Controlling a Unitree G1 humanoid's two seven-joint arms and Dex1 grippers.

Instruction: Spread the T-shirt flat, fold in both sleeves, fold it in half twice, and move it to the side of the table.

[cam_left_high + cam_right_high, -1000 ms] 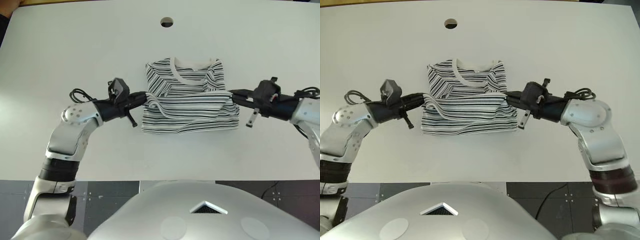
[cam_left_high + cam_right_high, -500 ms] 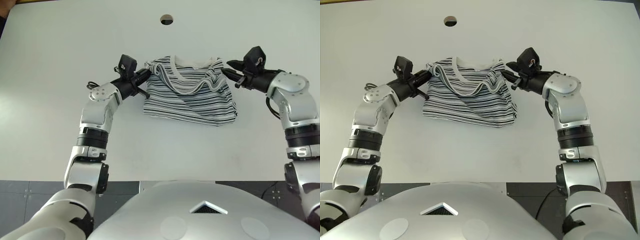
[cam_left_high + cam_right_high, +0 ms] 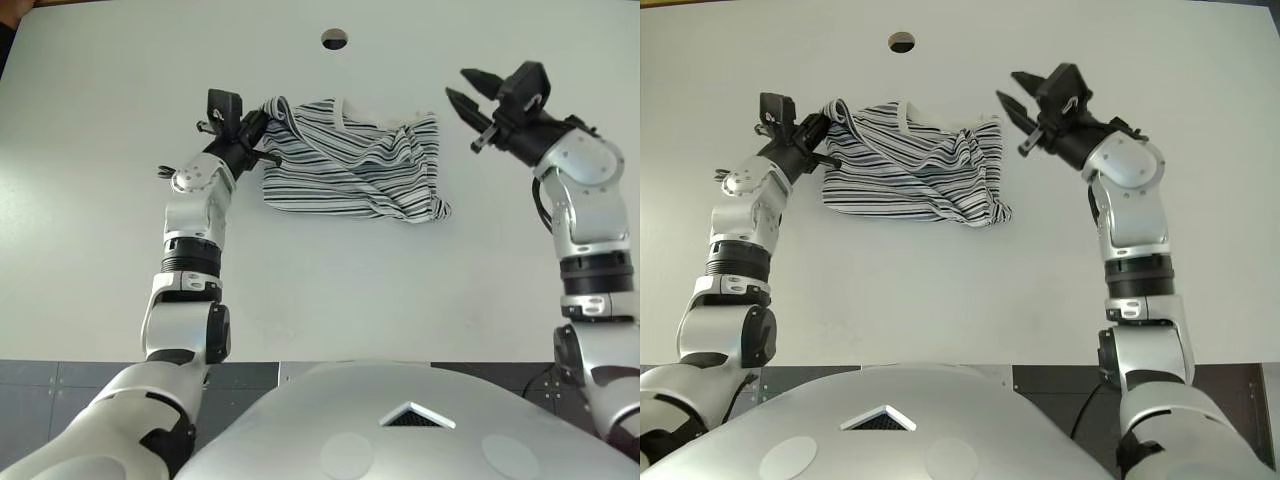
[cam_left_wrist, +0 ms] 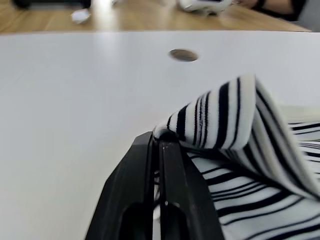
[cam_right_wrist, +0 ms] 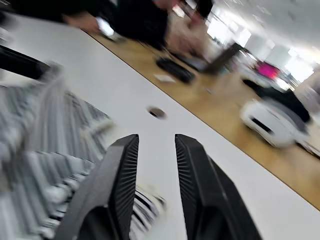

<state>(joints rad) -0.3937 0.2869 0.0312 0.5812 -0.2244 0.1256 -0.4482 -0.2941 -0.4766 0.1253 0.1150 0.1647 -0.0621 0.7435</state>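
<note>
**While one pincer grips, the fold sits rumpled**

Though the black-and-white striped cotton T-shirt (image 3: 350,170) is already gathered into a compact bundle, it lies wrinkled, not flat, on the far middle of the white counter (image 3: 320,300). Its white collar faces the far edge. Its right part is bunched, with a corner poking out toward the robot.

The left pincer (image 3: 262,121) is clamped on the shirt's far left corner and holds that corner up off the counter, as the left wrist view shows closely. The right pincer (image 3: 456,82) stands partly open, raised and just off the shirt's right side, touching nothing.

By my reading the sleeves are in and at least one halving is done. The bundle looks too loose to count as a clean second fold, so it probably wants smoothing or refolding. The move to the side is not yet done.

Bare counter lies to the left, to the right and toward the robot, so a slide either way looks open. A small round dark hole (image 3: 334,39) sits beyond the collar, apart from the cloth. The near edge is well away.
</note>
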